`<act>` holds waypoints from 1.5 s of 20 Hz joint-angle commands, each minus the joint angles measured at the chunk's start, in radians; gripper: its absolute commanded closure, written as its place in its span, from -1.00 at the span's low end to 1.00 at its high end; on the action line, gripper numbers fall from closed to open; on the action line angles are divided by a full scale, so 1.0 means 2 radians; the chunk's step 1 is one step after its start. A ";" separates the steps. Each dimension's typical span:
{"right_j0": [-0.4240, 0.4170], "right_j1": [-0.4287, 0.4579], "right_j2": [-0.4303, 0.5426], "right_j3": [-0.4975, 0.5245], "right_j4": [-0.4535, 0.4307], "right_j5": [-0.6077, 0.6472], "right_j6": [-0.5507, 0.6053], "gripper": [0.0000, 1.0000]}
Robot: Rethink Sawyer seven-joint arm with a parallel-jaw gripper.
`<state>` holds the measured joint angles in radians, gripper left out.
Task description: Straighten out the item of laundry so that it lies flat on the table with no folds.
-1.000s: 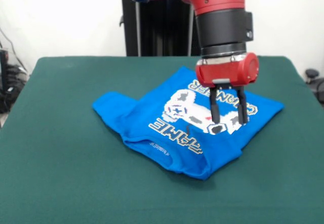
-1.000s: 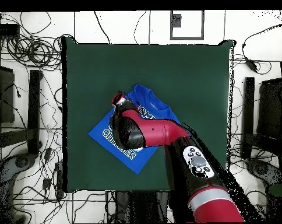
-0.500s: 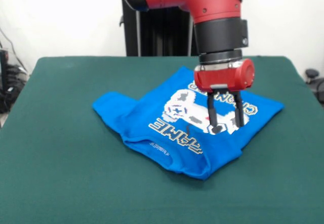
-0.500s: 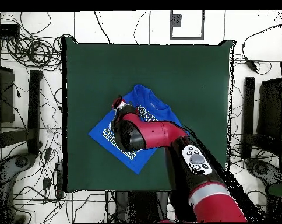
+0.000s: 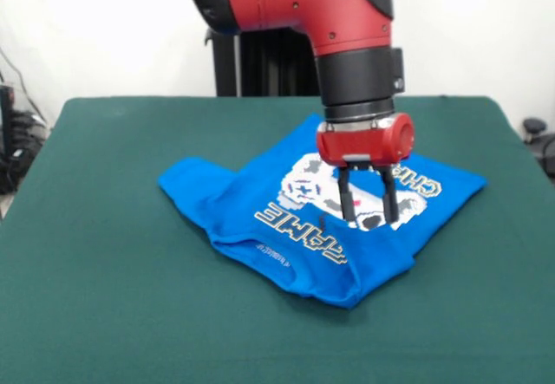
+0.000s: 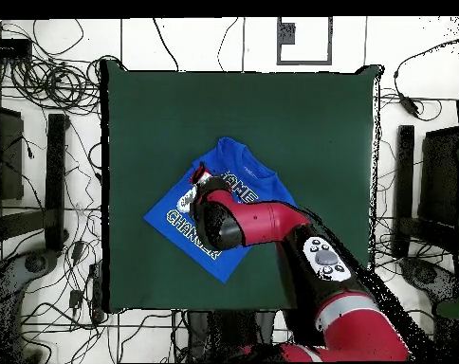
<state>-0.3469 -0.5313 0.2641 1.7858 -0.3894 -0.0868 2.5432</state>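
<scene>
The item of laundry (image 5: 260,202) (image 6: 247,171) is a bright blue T-shirt lying printed side up on the dark green table (image 5: 104,315) (image 6: 309,114). It lies nearly flat, with its neck opening along its front edge and a sleeve sticking out at the front view's left. My gripper (image 5: 368,218) hangs open just above the white controller print, both black fingers over it, nothing held. From overhead the red arm covers the shirt's middle and the gripper's red head (image 6: 201,177) shows.
Cables and stands ring the table on the floor in the overhead view. A black post rises behind the arm in the front view.
The gripper has slid left in the front view, across the print toward the shirt's middle, staying open and sinking a little. The shirt has not moved.
</scene>
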 commanded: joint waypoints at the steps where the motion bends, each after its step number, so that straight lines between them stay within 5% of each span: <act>1: -0.006 0.025 0.043 0.028 -0.027 -0.019 0.020 -1.00; 30: 0.012 0.046 0.015 0.011 -0.032 -0.051 0.026 -1.00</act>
<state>-0.3543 -0.5163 0.2631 1.7908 -0.4153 -0.1327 2.5432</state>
